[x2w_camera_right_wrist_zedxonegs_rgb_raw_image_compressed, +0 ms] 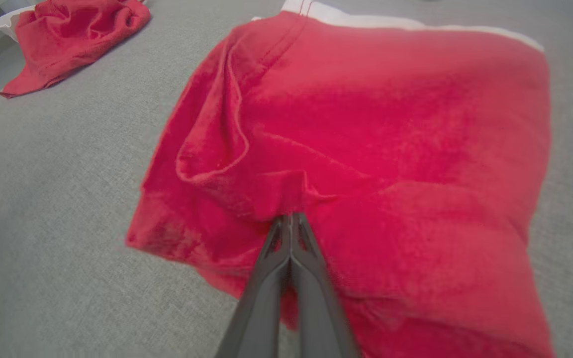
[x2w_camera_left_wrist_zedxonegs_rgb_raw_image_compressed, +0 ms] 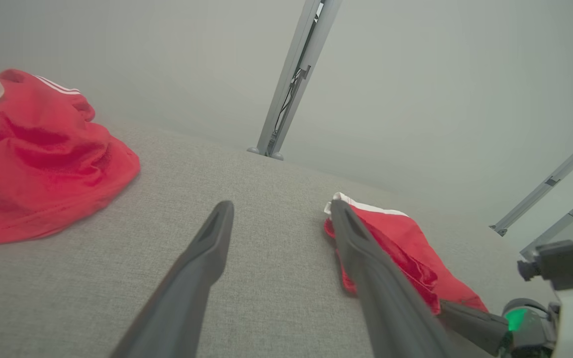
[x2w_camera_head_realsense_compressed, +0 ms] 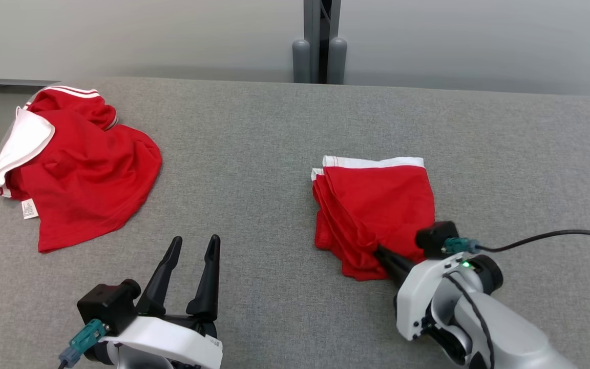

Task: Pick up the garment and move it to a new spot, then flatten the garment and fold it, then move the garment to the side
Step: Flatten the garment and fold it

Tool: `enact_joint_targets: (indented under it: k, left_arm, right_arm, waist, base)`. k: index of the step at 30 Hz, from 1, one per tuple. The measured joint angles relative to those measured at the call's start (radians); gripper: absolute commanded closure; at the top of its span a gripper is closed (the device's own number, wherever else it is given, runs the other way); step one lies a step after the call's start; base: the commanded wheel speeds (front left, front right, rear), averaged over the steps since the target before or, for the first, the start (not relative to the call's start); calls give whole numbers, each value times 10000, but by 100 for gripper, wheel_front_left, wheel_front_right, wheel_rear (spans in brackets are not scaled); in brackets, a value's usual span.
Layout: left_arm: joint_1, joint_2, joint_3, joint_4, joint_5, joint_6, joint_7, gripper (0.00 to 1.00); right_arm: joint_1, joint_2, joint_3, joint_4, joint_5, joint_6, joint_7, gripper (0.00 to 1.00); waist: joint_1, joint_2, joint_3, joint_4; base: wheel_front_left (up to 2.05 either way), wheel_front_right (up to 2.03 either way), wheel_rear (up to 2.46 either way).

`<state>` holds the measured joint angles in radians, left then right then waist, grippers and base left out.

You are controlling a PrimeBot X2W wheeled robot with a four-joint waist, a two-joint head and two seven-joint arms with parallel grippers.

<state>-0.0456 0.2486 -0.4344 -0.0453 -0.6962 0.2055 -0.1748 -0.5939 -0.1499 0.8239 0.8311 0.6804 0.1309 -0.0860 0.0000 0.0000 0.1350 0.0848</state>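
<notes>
Pinching the near edge of the red garment (x2w_camera_head_realsense_compressed: 377, 205), the right gripper (x2w_camera_right_wrist_zedxonegs_rgb_raw_image_compressed: 290, 221) is closed. The left gripper (x2w_camera_head_realsense_compressed: 195, 243) stands spread, empty, above the table (x2w_camera_head_realsense_compressed: 254, 154).

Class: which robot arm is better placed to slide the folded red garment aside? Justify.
Right. The right gripper is shut on the near edge of the folded red, white-trimmed garment; the left gripper is open, apart from it.

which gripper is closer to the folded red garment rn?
Right. The right gripper has its jaws shut on the folded garment's near edge. The left gripper hovers open over bare table, well apart, to the garment's left.
</notes>
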Motion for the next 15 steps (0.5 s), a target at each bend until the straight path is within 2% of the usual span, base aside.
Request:
enact_joint_targets:
  k: [9,15]
  left_arm:
    - [-41,4,-13,6,-10,38,-2,0]
    - [-35,8,-12,19,-19,67,-29,0]
  right_arm:
    - [-195,-13,1818,-102,259,0,-568,100]
    - [-638,-247,2044,-453,558,0,-1110,100]
  waist:
    - [0,0,-22,-131]
    - [0,0,-147,-180]
  base:
    - [0,0,0]
    - [0,0,0]
